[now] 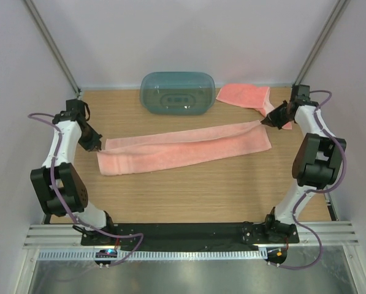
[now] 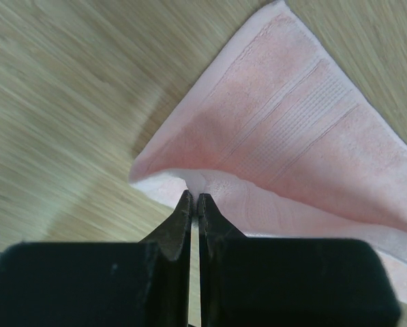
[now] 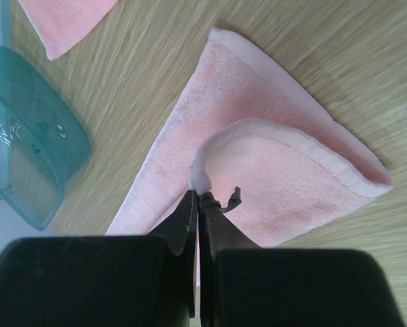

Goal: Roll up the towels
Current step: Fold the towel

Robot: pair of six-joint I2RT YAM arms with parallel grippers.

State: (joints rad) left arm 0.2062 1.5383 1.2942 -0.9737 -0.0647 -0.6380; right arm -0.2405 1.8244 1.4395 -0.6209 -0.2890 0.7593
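A long salmon-pink towel [image 1: 183, 147], folded into a strip, lies stretched across the wooden table between both arms. My left gripper [image 1: 98, 147] is shut on its left end; in the left wrist view the jaws [image 2: 194, 195] pinch a lifted corner of the towel [image 2: 292, 143]. My right gripper [image 1: 267, 121] is shut on the strip's right end. There the tips [image 3: 200, 193] clamp a curled-up edge of the towel [image 3: 278, 157]. A second pink towel [image 1: 244, 95] lies folded at the back right, apart from both grippers, and its corner [image 3: 67, 24] shows in the right wrist view.
A translucent teal oval tub [image 1: 176, 93] stands at the back middle, just behind the stretched strip and left of the second towel; it also shows as the teal tub [image 3: 26, 136] in the right wrist view. White walls and metal posts enclose the table [image 1: 201, 190].
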